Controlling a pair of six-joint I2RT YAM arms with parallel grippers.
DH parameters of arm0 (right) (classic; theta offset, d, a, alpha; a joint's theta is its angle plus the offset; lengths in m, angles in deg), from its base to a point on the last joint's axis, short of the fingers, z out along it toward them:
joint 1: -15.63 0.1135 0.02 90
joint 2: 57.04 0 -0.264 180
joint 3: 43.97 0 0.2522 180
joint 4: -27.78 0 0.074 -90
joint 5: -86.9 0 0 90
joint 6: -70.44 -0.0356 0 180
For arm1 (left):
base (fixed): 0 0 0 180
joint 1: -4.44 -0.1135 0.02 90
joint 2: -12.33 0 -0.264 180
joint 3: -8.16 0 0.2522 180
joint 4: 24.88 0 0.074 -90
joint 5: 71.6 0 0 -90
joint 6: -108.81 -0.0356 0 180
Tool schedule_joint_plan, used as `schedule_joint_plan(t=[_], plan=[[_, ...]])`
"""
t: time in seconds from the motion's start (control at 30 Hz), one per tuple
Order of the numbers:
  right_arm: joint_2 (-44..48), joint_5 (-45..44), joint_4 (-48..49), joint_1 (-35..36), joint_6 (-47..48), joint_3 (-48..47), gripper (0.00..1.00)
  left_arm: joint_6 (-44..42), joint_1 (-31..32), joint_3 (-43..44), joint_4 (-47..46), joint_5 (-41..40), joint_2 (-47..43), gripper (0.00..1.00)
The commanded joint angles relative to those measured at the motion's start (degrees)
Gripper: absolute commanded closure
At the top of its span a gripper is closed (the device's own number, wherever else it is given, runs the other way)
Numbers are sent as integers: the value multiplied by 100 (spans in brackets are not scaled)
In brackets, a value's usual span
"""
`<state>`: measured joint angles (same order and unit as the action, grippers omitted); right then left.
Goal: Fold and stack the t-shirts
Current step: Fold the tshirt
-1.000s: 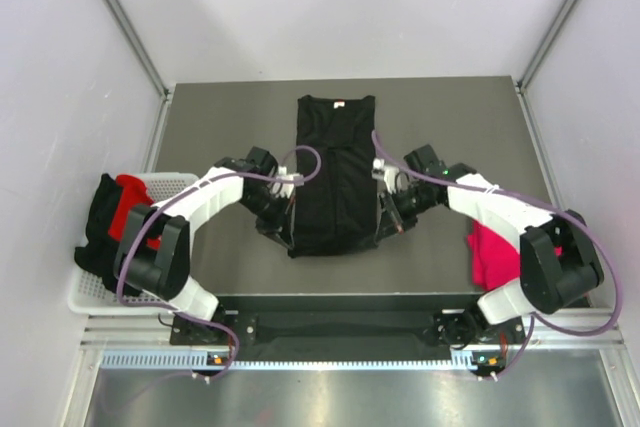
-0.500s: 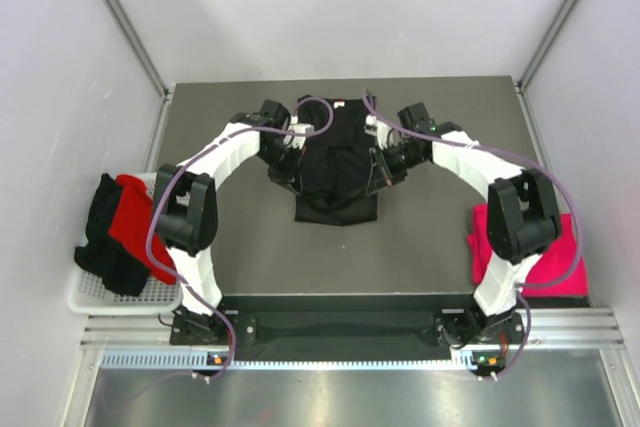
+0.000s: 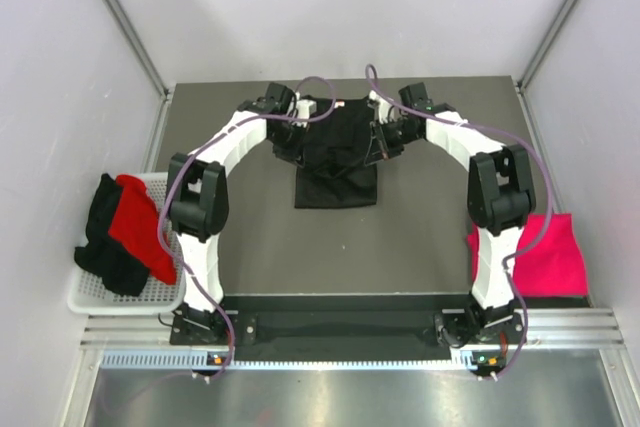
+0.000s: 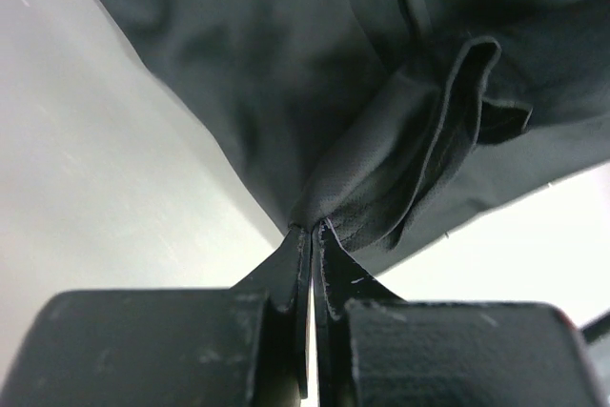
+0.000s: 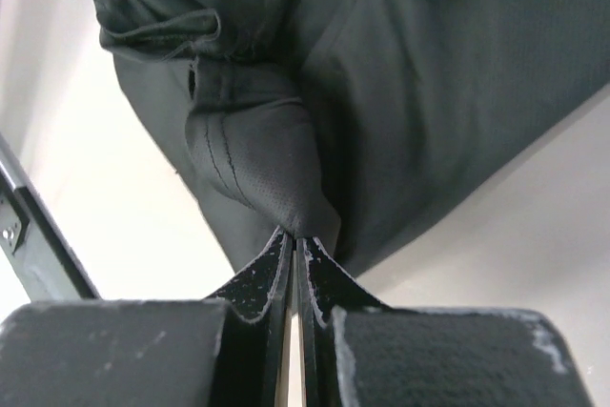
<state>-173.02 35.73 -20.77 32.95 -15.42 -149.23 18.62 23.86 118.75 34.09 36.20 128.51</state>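
**No writing to read**

I find no word, number, brand or sign that I can read in any of my views. Close up in both wrist views, the cloth of the black t-shirt (image 4: 286, 92) shows only plain weave and a stitched hem. In the overhead view, any mark is too small for me to make out.
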Motion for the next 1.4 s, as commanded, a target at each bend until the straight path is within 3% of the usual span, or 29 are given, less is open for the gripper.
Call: schedule_joint_plan(t=[0.0, 0.6, 0.7, 0.77, 0.83, 1.0, 1.13, 1.17, 1.23, 1.37], plan=[[-187, 46, 253, -27, -54, -438, 100, 10, -35, 501, -320, -189, 212, 100], [-636, -33, 341, -133, -89, -887, 100, 10, -43, 1030, -223, -576, 669, 100], [-584, -68, 358, -133, -80, -887, 85, 1, -35, 1144, -197, -664, 704, 79], [-513, -42, 367, -150, -28, -887, 79, 1, -35, 1179, -206, -830, 643, 76], [-338, -33, 367, -176, -62, -852, 63, 185, -35, 1162, -223, -954, 442, 71], [372, 63, 244, -422, -177, -317, 56, 431, -52, 320, -495, -1595, -446, 64], [717, 247, -115, -546, -107, 342, 52, 581, -122, -664, -505, -710, -1210, 56], [752, 335, -316, -563, -72, 448, 51, 633, -140, -997, -435, -464, -1290, 47], [753, 712, -458, -589, -63, 790, 46, 774, -289, -1298, -408, 387, -1439, 43], [726, 1205, -196, -598, -351, 1301, 44, 1072, -527, -2009, -723, 1365, -1528, 32]])
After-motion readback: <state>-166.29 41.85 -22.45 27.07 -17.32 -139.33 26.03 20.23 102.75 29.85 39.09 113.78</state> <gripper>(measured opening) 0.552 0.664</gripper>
